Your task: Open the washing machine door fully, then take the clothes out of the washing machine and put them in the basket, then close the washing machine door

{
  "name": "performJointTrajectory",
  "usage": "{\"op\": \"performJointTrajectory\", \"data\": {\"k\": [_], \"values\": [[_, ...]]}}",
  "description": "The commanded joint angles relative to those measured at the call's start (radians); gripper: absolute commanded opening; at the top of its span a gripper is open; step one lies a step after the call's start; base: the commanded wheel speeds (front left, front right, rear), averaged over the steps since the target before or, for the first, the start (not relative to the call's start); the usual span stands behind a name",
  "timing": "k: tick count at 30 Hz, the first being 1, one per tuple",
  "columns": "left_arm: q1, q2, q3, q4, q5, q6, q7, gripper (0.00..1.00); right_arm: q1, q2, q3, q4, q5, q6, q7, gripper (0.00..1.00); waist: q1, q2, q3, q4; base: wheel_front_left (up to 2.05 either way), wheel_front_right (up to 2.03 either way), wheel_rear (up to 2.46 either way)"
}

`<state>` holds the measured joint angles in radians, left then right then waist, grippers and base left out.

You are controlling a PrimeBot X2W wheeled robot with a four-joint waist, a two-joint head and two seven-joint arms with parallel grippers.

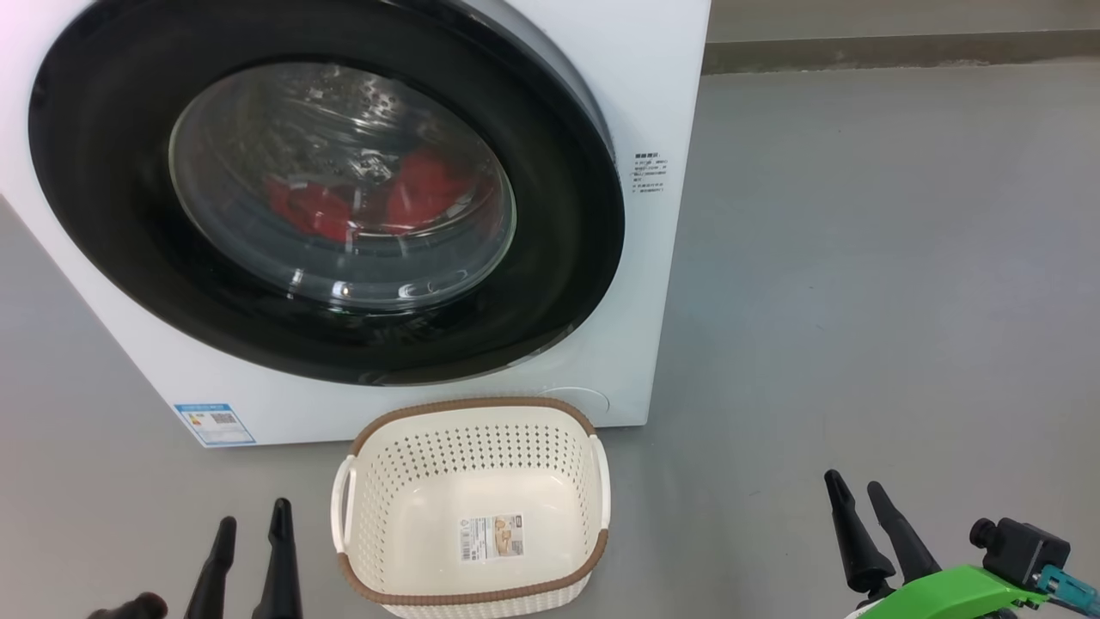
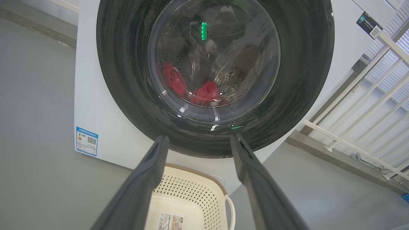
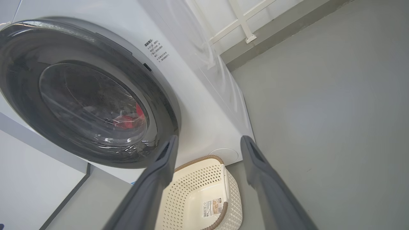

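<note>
Okay, head view: washing machine door (image 1: 326, 198) shut at upper left on the washing machine (image 1: 653, 258), red clothes (image 1: 412, 198) behind its glass, basket (image 1: 473, 404) on the floor (image 1: 859, 258) just in front at bottom centre. Left claw (image 1: 254, 511) lower left and right claw (image 1: 853, 480) lower right are both spread, gripping nothing. Left wrist view: door top centre, basket at the bottom edge; right wrist view: door at left, basket bottom centre.

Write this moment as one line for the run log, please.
door: across opening | clothes: inside washer | basket: empty, before washer | left claw: open, empty | right claw: open, empty
</note>
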<state>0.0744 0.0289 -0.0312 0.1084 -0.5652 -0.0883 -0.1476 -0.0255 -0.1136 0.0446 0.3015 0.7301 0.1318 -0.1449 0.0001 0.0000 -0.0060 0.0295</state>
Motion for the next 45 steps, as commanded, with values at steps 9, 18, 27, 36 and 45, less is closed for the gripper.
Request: {"op": "performJointTrajectory", "data": {"k": [9, 18, 27, 36, 45], "values": [[-0.001, 0.016, 0.014, -0.051, 0.129, 0.010, -0.036, 1.00, -0.011, -0.022, 0.023, -0.032, -0.130, -0.001, -0.039, 1.00, 0.0000, 0.0000, -0.001, -0.001, 0.00, 0.00, 0.00], [0.010, 0.018, 0.010, -0.061, 0.232, 0.012, -0.062, 1.00, -0.004, -0.023, 0.008, -0.030, -0.230, -0.001, -0.065, 1.00, 0.0000, 0.0000, -0.002, -0.002, 0.00, 0.00, 0.00], [0.018, 0.020, 0.012, -0.068, 0.314, 0.011, -0.089, 1.00, 0.007, -0.021, -0.024, -0.040, -0.330, -0.001, -0.091, 1.00, 0.0000, 0.0000, 0.002, -0.003, 0.00, 0.00, 0.00], [0.025, 0.021, 0.015, -0.078, 0.390, 0.013, -0.112, 1.00, 0.012, -0.020, -0.027, -0.043, -0.420, -0.001, -0.115, 1.00, 0.0000, 0.0000, 0.002, -0.006, 0.00, 0.00, 0.00], [0.026, 0.021, 0.024, -0.066, 0.387, 0.011, -0.114, 1.00, 0.020, -0.017, -0.040, -0.046, -0.426, -0.001, -0.117, 1.00, 0.0000, 0.0000, -0.002, -0.007, 0.00, 0.00, 0.00]]}}
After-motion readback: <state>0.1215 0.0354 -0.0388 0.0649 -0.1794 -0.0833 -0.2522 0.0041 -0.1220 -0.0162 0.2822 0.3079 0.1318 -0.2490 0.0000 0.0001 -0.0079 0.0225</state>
